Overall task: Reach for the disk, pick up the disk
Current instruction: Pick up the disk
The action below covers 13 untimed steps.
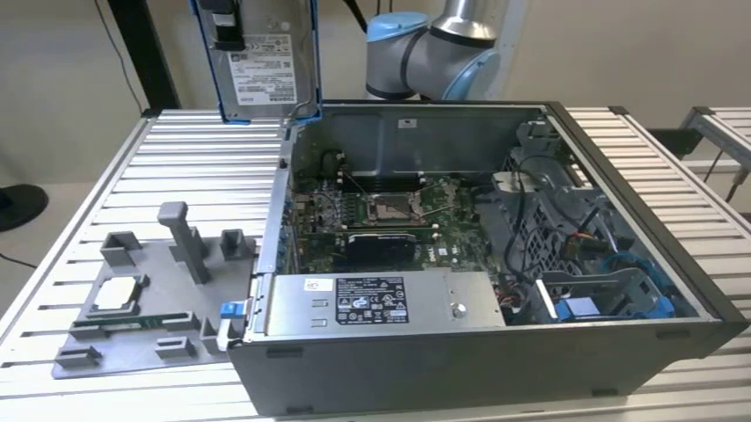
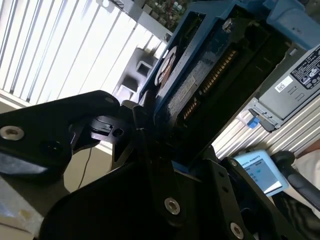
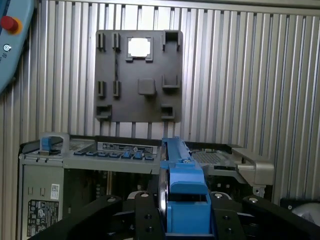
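One pincer (image 3: 185,220) is clamped on the disk (image 1: 270,75). In the first wrist view its black fingers (image 3: 145,217) press against both sides of the blue bracket. In the exterior view the disk hangs upright with its label facing the camera. It is raised above the slatted table (image 1: 59,264), by the far corner of the open computer case (image 1: 470,360) on the exterior view's left. A grey fixture plate (image 1: 141,334) lies on the table beside the case, carrying a small silver chip (image 1: 116,294).

Slatted table (image 1: 83,202) bears an open computer case (image 1: 470,360) and grey tray (image 1: 153,272).
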Tool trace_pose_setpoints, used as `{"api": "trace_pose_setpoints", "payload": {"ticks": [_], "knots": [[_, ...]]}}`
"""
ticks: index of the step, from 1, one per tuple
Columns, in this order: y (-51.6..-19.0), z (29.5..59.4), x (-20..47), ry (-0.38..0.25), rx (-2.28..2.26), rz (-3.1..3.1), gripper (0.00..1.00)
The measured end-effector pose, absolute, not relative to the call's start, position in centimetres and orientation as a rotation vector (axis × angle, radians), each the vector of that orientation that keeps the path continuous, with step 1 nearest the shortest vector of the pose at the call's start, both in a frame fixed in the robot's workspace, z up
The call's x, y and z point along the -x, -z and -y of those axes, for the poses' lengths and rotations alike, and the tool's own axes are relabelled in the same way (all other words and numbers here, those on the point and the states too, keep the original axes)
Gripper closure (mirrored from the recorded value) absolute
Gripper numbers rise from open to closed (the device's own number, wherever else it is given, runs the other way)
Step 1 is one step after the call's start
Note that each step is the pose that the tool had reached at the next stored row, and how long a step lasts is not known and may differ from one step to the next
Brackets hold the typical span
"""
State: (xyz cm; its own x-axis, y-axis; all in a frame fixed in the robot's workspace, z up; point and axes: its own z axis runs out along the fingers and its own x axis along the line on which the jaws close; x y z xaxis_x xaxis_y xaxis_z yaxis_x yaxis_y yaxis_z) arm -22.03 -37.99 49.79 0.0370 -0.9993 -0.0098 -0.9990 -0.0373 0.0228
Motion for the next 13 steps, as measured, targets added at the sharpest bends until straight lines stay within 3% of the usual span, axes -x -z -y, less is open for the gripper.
{"api": "trace_pose_setpoints", "payload": {"ticks": [13], "knots": [[-49.8, 38.0, 18.7, 0.036, -2.255, 2.173, 1.0]]}}
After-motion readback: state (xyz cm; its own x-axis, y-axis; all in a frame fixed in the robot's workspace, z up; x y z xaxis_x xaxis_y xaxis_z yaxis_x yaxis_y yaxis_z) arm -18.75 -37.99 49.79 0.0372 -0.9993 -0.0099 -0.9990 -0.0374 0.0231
